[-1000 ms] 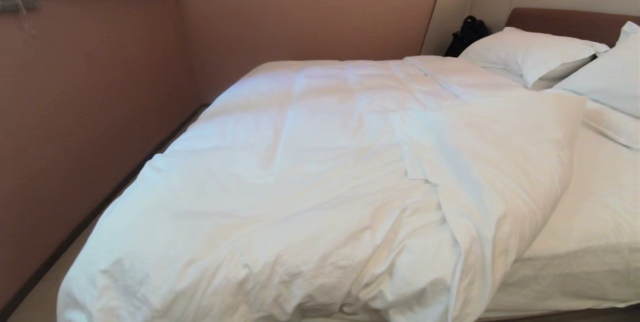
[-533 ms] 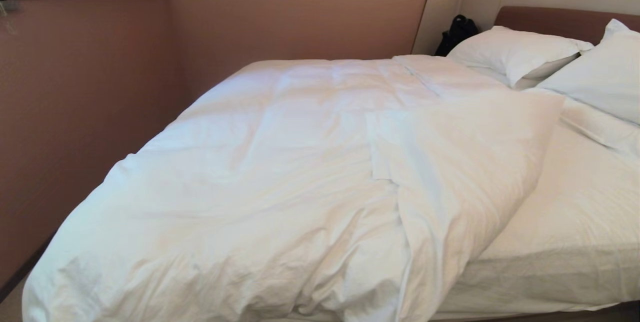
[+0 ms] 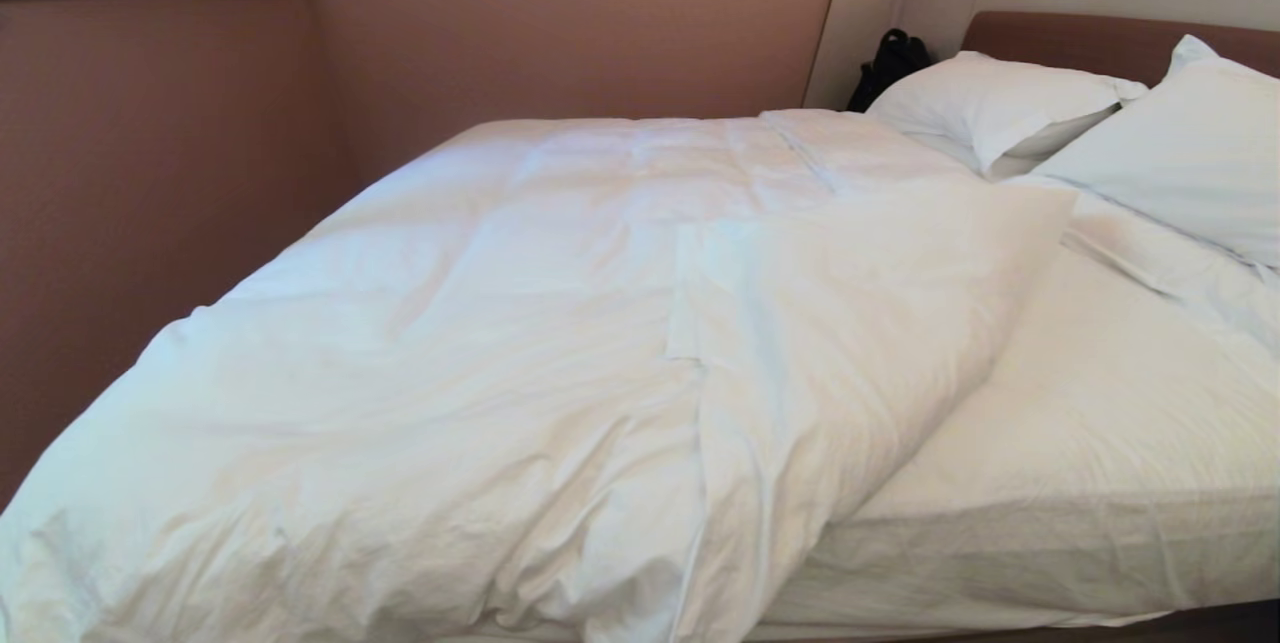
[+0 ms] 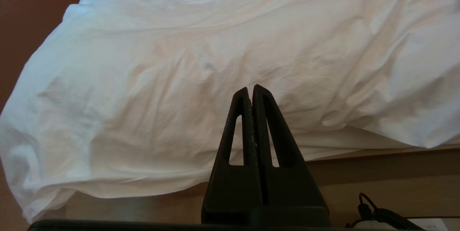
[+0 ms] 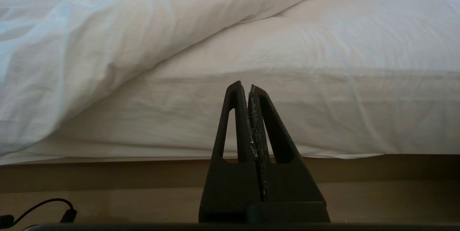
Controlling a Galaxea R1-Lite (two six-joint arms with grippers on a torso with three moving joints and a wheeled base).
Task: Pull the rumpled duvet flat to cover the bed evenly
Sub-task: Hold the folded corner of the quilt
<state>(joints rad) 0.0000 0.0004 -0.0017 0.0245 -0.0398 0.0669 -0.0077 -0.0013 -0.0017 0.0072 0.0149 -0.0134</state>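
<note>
A: Covering the left part of the bed (image 3: 1090, 483), the duvet (image 3: 480, 343) lies bunched toward the wall side. Its right edge is folded back on itself in a thick flap running diagonally from near the pillows down to the near long side.

B: And the right part?

A: Bare fitted sheet (image 3: 1110, 423), from the flap out to the mattress edge. The duvet's lower end spills over the foot of the bed at the left.

B: Head end?

A: Two white pillows (image 3: 990, 108) against the brown headboard (image 3: 1090, 38). A black bag (image 3: 885, 63) sits in the corner beside the far pillow.

B: Left gripper?

A: Left gripper (image 4: 251, 89) is in front of the near long side of the bed, fingers pressed together, nothing between them. Apart from the duvet; the overhanging fabric fills the left wrist view behind it.

B: Right gripper?

A: Right gripper (image 5: 245, 86) likewise clenched and empty, facing the side of the mattress where the sheet is exposed. The duvet flap crosses the right wrist view to one side of it. No contact with sheet or duvet.

B: Arms in the head view?

A: Neither one shows there.
</note>
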